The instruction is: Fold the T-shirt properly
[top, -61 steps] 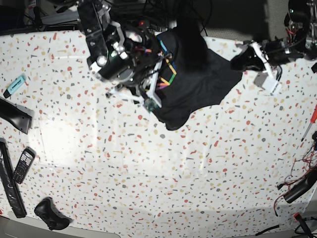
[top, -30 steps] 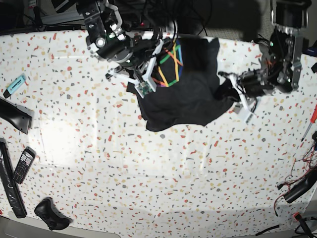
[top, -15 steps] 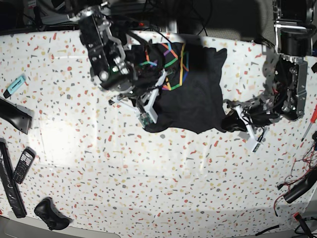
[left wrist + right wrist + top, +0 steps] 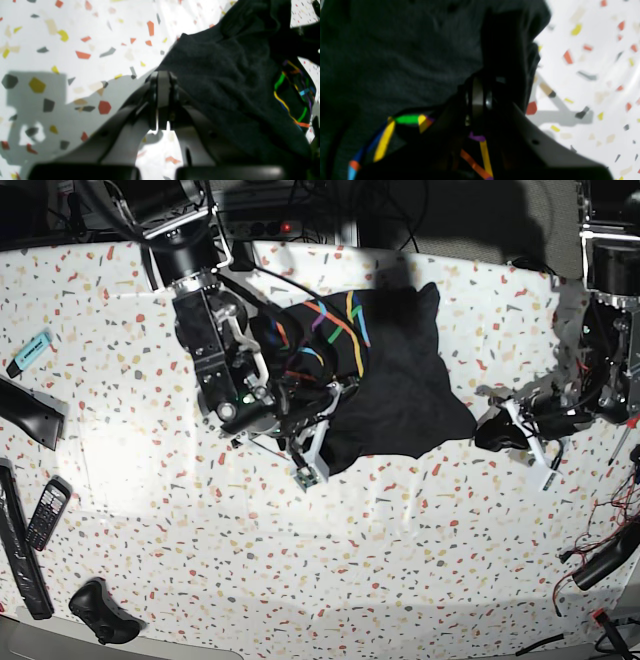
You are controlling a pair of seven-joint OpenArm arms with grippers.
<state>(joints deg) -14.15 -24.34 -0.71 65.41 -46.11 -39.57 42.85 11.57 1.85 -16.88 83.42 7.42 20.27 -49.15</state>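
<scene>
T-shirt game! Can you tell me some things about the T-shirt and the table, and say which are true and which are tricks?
1. The T-shirt is black with colourful lines. True.
2. The T-shirt is folded into a neat square. False: it lies bunched and crumpled.
3. A phone lies near the base view's left edge. True.
4. The table is plain blue. False: it is white with coloured speckles.
5. Both tools are wide open. False: the left tool and the right tool have their jaws together.
</scene>
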